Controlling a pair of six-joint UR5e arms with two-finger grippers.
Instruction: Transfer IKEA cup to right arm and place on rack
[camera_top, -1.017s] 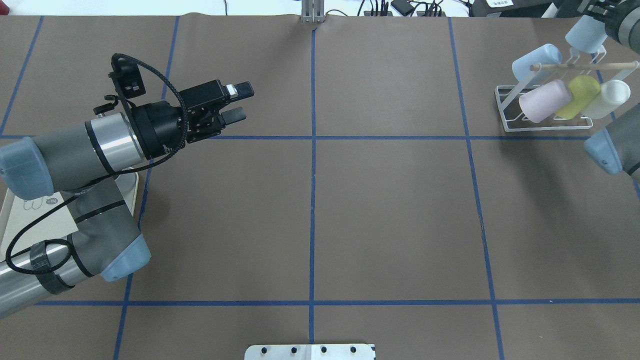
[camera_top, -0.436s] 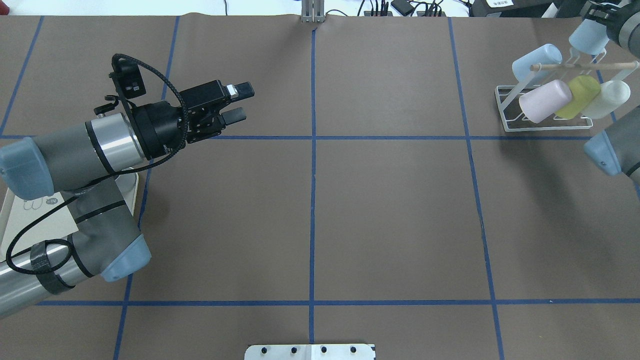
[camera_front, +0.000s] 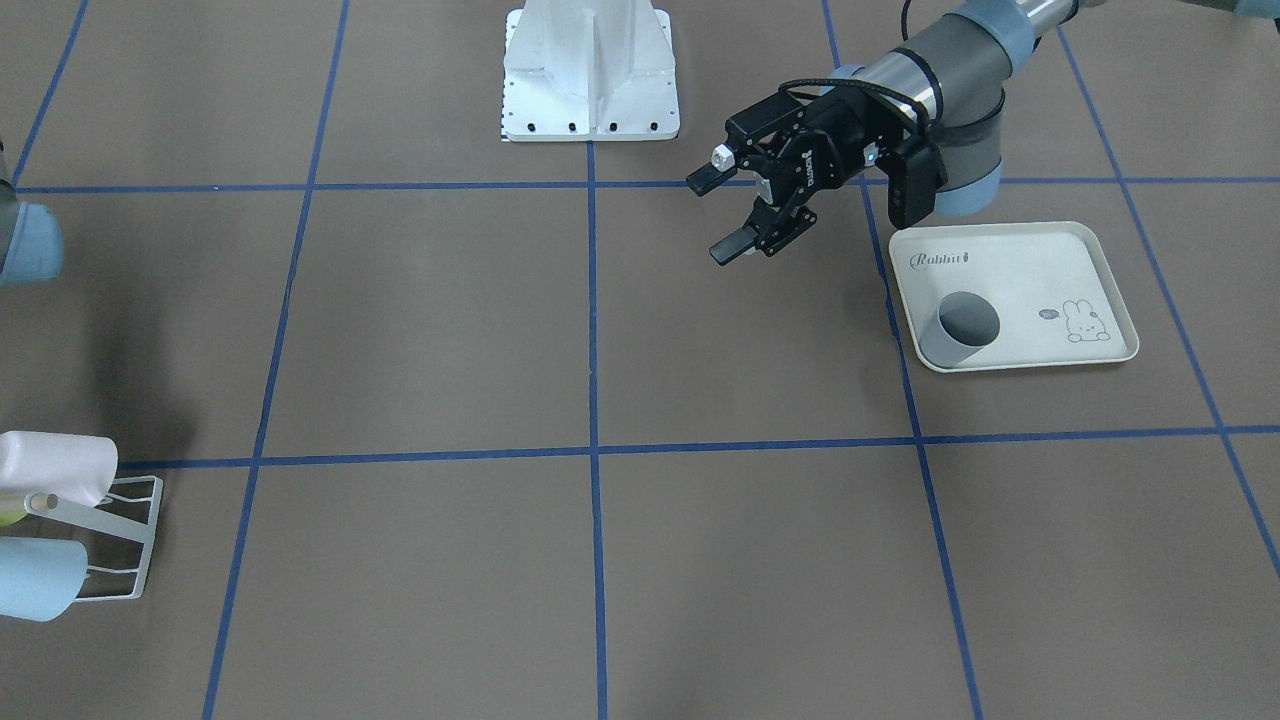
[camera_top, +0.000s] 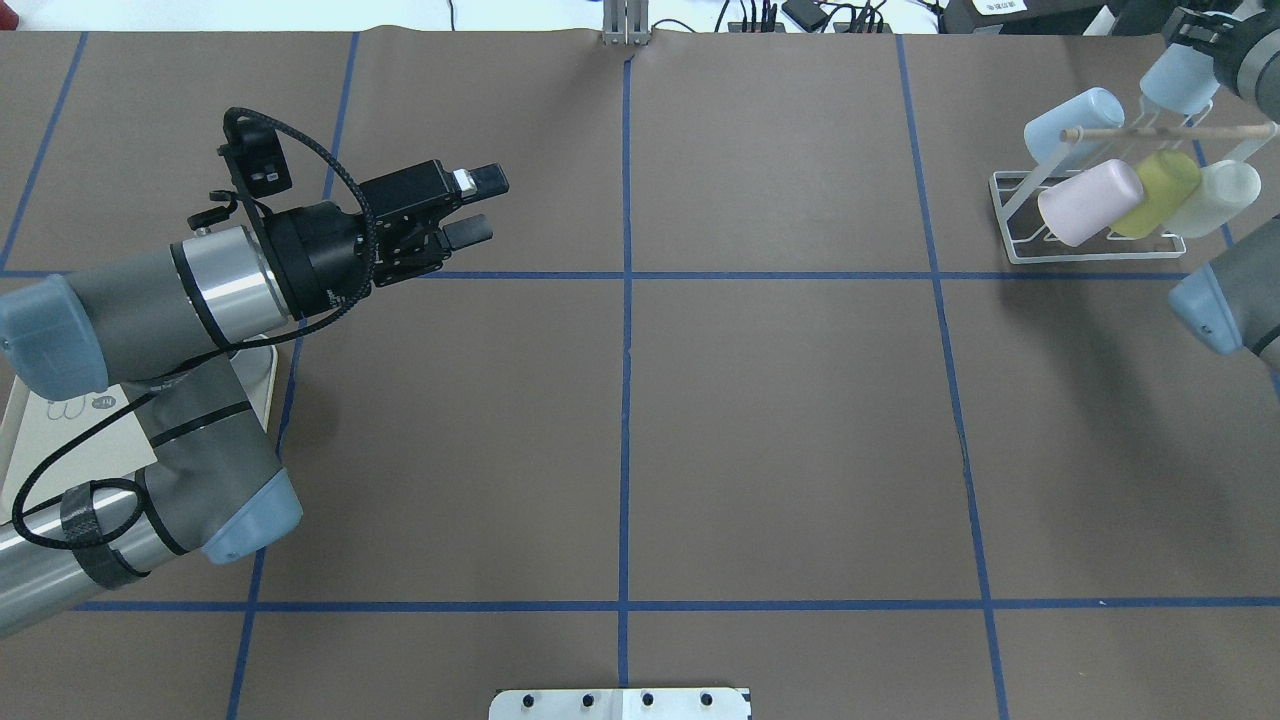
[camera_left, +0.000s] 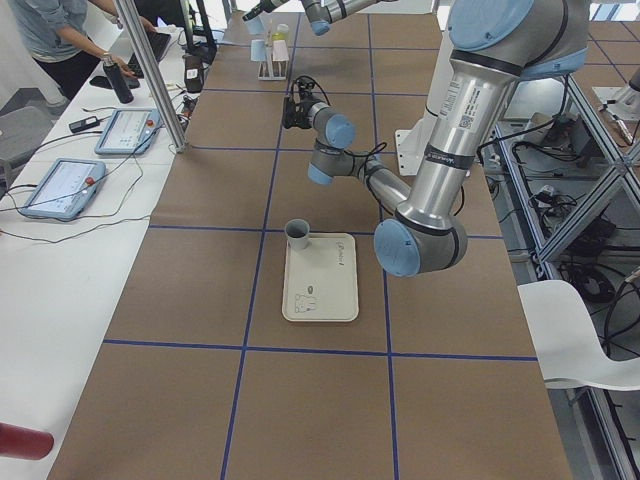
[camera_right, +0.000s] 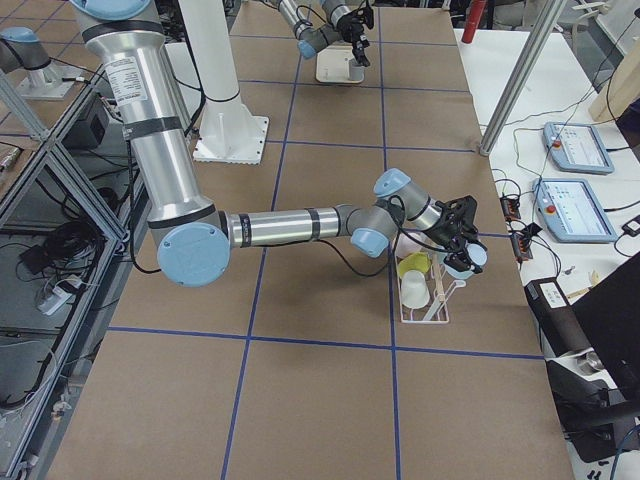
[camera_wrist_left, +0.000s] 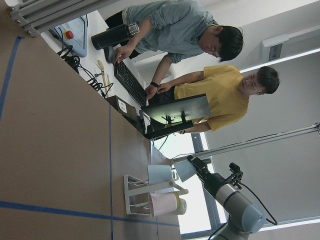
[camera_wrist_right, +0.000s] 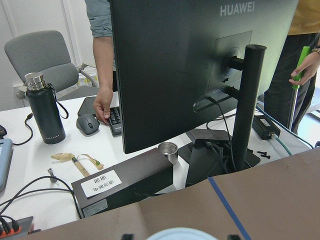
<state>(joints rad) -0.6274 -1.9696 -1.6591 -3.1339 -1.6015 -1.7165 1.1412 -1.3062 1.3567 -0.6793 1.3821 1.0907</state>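
Here, the rack (camera_top: 1010, 215) is seen in the upper right of the overhead view. The cup (camera_top: 1175, 80) is clamped by the right gripper (camera_top: 1197, 42) just above its right end, axis slanted down-left towards it. The left gripper (camera_top: 470, 205), far left, is open and empty.

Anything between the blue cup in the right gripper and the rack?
Nothing visible between them. The light blue plastic cup in the right gripper hovers beside the white wire rack, which already holds four cups.
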